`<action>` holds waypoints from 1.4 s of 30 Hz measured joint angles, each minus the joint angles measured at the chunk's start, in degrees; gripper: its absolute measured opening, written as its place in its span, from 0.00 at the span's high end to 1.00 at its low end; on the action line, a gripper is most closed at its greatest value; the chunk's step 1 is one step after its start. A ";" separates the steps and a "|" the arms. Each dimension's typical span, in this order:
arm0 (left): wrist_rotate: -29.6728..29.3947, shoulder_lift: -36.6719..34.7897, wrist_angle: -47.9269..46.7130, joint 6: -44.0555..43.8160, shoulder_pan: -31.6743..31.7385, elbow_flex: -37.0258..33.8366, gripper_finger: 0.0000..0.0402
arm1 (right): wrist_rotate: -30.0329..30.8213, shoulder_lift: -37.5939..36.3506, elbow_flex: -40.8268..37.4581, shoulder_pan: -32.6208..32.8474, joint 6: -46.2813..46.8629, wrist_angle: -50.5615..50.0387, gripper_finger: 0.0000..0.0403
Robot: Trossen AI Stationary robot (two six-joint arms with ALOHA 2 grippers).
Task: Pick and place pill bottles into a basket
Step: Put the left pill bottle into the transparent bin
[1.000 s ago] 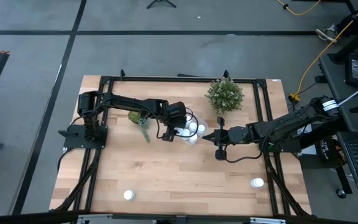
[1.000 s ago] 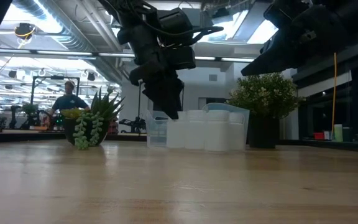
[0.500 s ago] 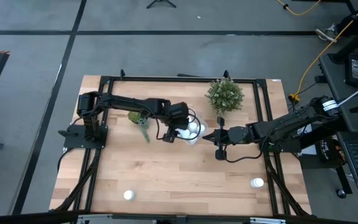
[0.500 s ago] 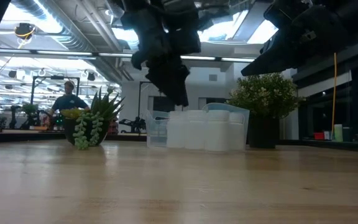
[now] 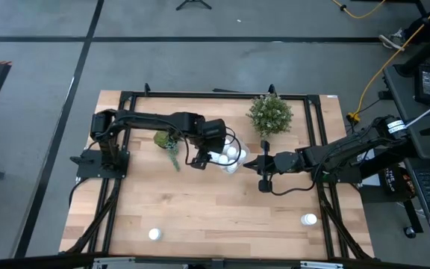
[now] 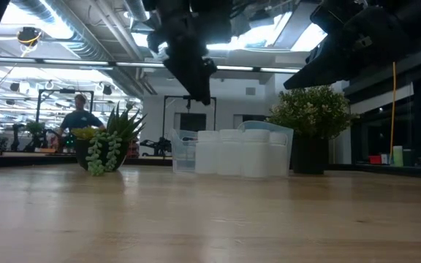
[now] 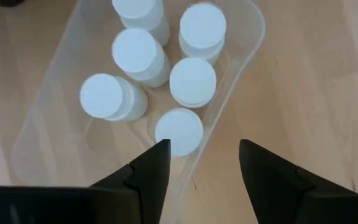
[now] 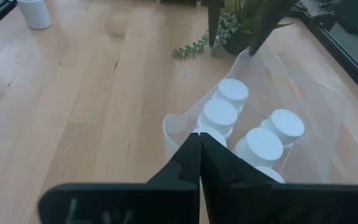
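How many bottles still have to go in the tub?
Six pill bottles already stand in the basket. Nothing is in hand: the left gripper hangs open and empty above the basket, and the right gripper waits shut beside it. Two bottles are left on the table, one near the front left and one near the front right.

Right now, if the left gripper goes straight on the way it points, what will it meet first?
Probably the near rim of the basket, with the nearest pill bottle just inside. The left gripper is open above them; depth is unclear.
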 joint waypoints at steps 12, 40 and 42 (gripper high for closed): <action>-11.15 -10.58 -1.89 -2.36 -6.59 0.22 0.81 | -0.46 0.04 -1.66 -0.02 -1.43 0.53 0.99; -4.70 -27.21 6.42 -15.89 -27.29 -29.23 0.99 | -0.94 0.04 -2.27 0.00 1.29 4.09 0.99; -2.92 -27.21 6.60 -13.37 -28.50 -30.07 1.00 | -0.94 0.04 -2.27 0.00 1.21 4.09 0.99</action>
